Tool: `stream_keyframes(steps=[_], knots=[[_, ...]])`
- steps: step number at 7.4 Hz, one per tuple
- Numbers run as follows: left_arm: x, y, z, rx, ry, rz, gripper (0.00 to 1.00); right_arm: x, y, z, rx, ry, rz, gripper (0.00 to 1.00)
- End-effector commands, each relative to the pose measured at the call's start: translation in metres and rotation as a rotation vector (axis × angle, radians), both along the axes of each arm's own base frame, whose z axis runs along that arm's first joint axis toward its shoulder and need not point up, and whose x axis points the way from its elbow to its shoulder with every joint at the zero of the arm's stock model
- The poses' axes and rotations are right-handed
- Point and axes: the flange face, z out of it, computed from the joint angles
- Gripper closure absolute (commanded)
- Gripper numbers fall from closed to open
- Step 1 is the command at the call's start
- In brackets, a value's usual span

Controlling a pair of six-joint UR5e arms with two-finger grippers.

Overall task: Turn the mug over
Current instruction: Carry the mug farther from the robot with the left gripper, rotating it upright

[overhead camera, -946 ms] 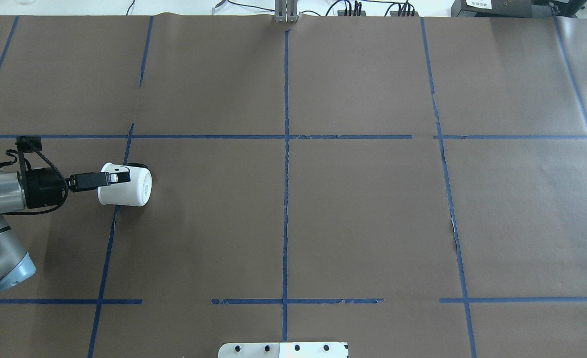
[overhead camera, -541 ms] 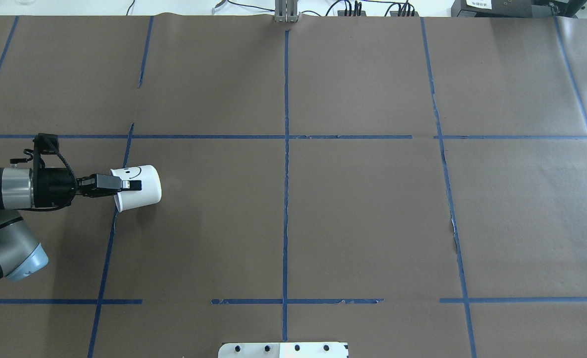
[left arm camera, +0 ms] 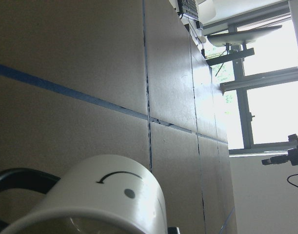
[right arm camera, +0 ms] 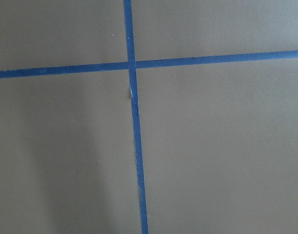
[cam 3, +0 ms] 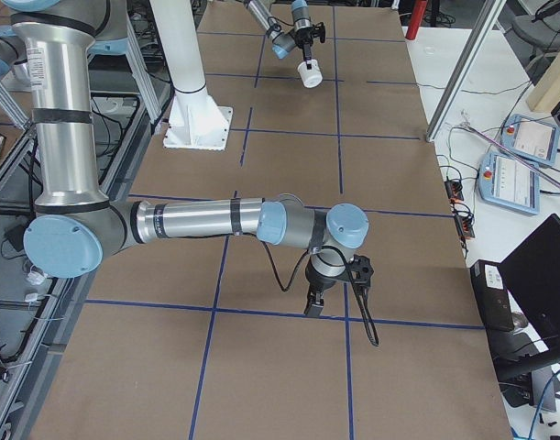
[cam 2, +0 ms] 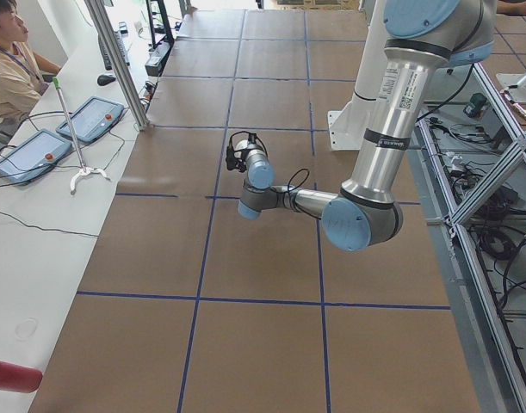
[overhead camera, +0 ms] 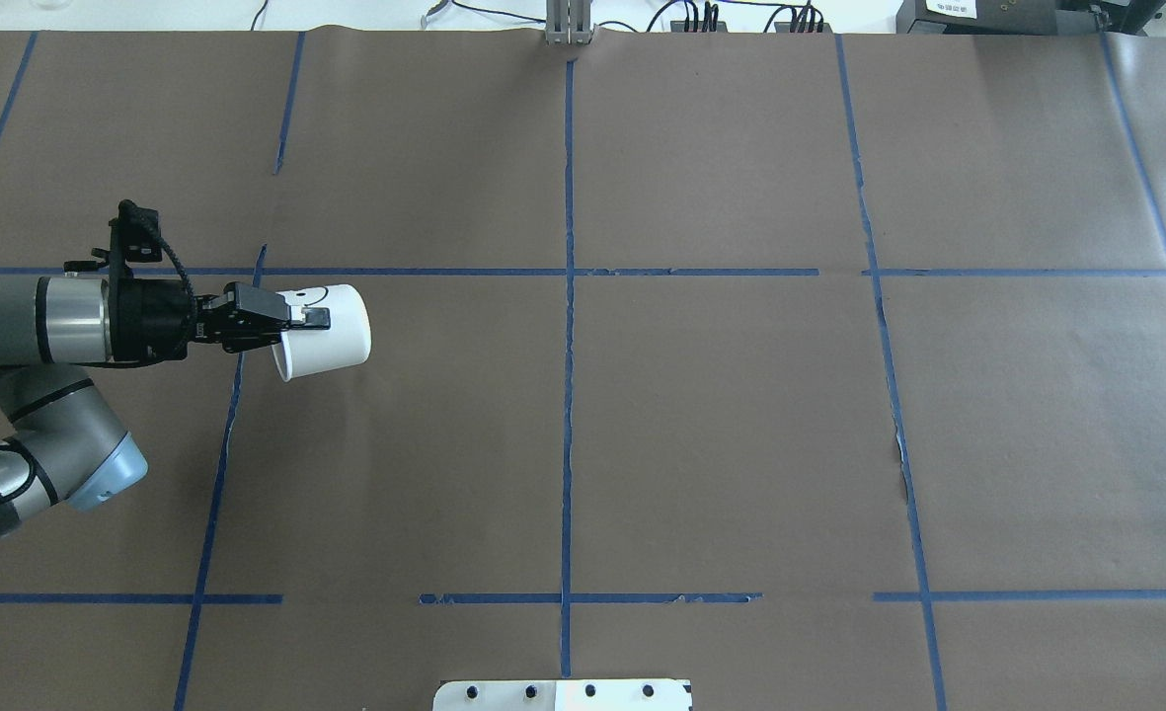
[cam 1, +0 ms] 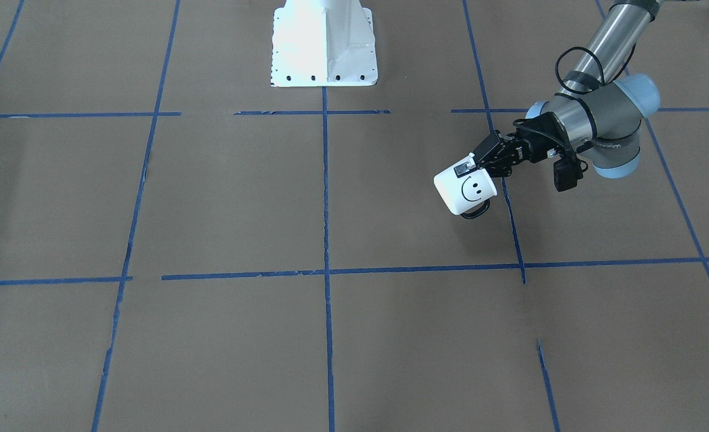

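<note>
My left gripper (overhead camera: 311, 318) kept its pinch on the rim of the mug (overhead camera: 331, 331). In under a second the mug had left the paper, travelled out ahead of the wrist and rolled, bringing its smiley into sight. It hung off the fingertips on its side, clear of the table (overhead camera: 701, 415), mouth toward the wrist and handle underneath. I judged the flip about half done, with the rest of the turn and the set-down still to come. Beneath lay brown paper gridded with blue tape (overhead camera: 568, 395). Far off, the right gripper (cam 3: 313, 307) hovered over a tape crossing; whether spread or closed, I could not tell. Beyond sat an operator (cam 2: 9, 60) by two tablets (cam 2: 90, 119).
</note>
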Motion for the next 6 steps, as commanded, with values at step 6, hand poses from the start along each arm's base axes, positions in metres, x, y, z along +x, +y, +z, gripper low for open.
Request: stream_keyframes(steps=[6], knots=[[0.131, -0.053, -0.246, -0.222, -0.661, 0.148, 1.0, 0.0, 0.0, 0.0, 0.0, 0.0, 0.0, 0.0]])
